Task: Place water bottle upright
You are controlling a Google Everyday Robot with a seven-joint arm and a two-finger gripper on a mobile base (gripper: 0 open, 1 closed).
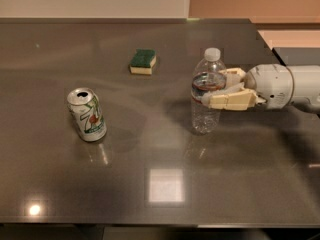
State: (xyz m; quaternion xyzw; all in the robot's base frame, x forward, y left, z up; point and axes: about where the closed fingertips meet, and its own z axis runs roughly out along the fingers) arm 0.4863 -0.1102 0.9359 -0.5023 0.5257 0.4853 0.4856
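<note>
The water bottle (205,115) stands upright, the gripper (216,88) around its label.

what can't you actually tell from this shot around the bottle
Camera view:
- How the gripper, over the right half of the table at label height, clamps the far side of the water bottle: the bottle covers the contact.
- Robot arm: cut off by the right edge.
- Soda can print: blurred.
</note>
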